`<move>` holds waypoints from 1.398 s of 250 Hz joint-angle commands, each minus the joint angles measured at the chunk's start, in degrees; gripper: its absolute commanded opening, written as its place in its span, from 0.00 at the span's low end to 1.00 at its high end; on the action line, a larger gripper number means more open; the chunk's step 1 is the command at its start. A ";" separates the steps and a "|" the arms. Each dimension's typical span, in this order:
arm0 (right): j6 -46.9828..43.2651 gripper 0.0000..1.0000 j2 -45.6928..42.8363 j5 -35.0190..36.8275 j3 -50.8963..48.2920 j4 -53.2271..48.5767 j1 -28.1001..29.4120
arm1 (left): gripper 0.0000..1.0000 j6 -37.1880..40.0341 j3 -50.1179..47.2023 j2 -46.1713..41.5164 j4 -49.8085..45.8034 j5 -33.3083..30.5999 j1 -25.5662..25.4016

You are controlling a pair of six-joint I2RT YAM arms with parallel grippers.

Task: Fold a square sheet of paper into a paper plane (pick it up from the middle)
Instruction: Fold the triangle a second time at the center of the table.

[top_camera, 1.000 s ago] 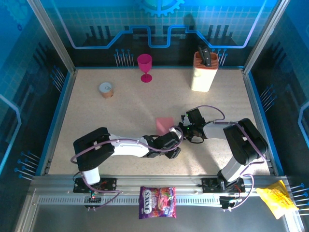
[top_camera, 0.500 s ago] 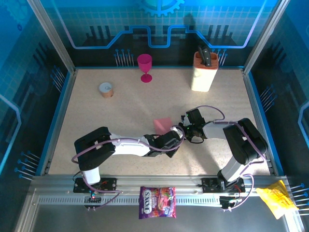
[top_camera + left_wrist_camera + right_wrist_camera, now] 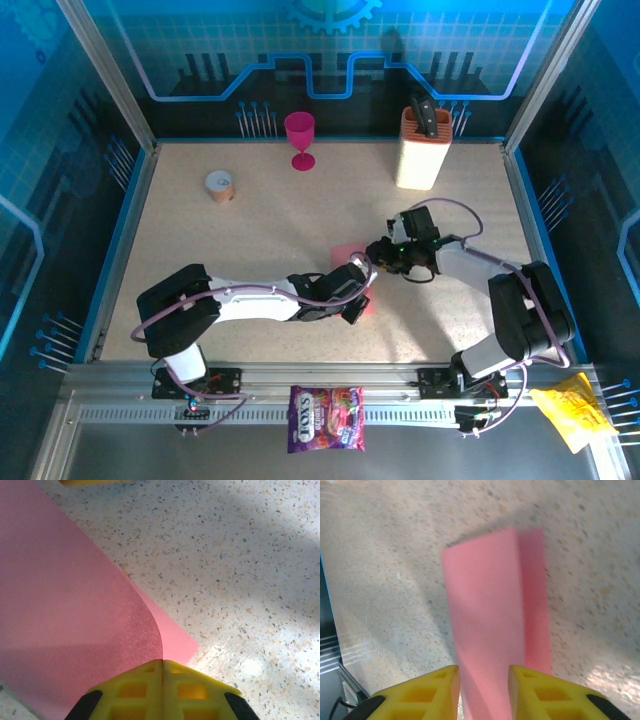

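Overhead first: the cream knife block stands at the far right of the speckled worktop with dark handles sticking out of its top. The magenta goblet stands upright at the far edge, and whether it holds anything cannot be told. A small tan roll sits well to the left. Mid-worktop, the square sheet of paper shows between the left claw and the right claw. A purple candy bag and a yellow wrapper lie on the metal rail in front, with blue printed panels in aluminium framing all round

Next, the left wrist view: the yellow fingers are pressed together on the sheet's edge, and the pink paper curls up off the worktop

Lastly, the right wrist view: the yellow fingers stand apart, with the bent paper rising in the gap between them
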 commanded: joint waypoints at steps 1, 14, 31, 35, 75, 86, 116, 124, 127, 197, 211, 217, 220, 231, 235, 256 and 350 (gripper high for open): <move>-4.00 0.27 0.59 -0.26 3.43 -5.67 0.99 | 0.00 -1.41 -1.10 -0.91 0.60 2.36 0.13; -4.36 0.24 1.93 -0.43 4.41 -5.76 1.53 | 0.00 -1.52 -0.93 -0.72 0.58 2.53 0.08; -4.58 0.19 3.98 -0.32 5.03 -5.73 2.14 | 0.00 -1.46 -0.63 -0.54 0.43 2.52 0.12; -4.71 0.18 4.40 -0.34 4.95 -5.65 2.28 | 0.00 -1.41 -0.54 -0.53 0.43 2.50 0.09; -5.24 0.01 9.39 -0.52 8.71 -4.77 3.29 | 0.00 -1.10 -0.26 -0.21 0.36 2.19 0.13; -5.31 0.00 10.45 -0.48 9.12 -4.52 3.63 | 0.00 -0.98 -0.12 -0.09 0.29 2.24 0.14; -5.62 0.00 13.23 0.24 9.44 -3.84 4.05 | 0.00 -0.72 0.30 0.42 0.35 2.28 0.25; -5.65 0.00 13.96 0.35 9.36 -3.57 4.05 | 0.00 -0.58 0.48 0.57 0.26 2.45 0.31; -5.74 0.00 14.23 0.40 9.35 -3.52 4.01 | 0.00 -0.58 0.52 0.61 0.19 2.51 0.43; -6.65 0.00 18.35 1.74 7.86 -2.01 4.00 | 0.00 1.81 0.95 1.08 -0.42 4.04 2.93; -6.82 0.00 18.56 1.91 7.42 -1.74 4.01 | 0.00 2.30 0.73 1.10 -0.58 4.57 3.70; -6.80 0.00 18.66 1.96 7.26 -1.62 4.02 | 0.00 2.60 0.80 1.06 -0.64 4.79 4.03; -6.82 0.00 18.65 2.08 7.17 -1.57 4.01 | 0.00 2.75 0.75 0.98 -0.70 4.87 4.19; -6.85 0.00 18.81 2.19 6.87 -1.46 3.96 | 0.00 3.35 0.64 1.10 -0.86 4.78 4.55; -6.85 0.00 18.88 2.30 6.84 -1.36 4.00 | 0.00 3.57 0.70 1.06 -0.87 4.66 4.73; -6.82 0.00 19.17 2.37 6.53 -1.13 4.00 | 0.00 4.60 0.55 1.21 -1.17 4.73 5.58; -6.32 0.00 20.27 2.68 5.82 -0.35 4.00 | 0.00 7.28 0.87 3.12 -0.80 4.35 8.90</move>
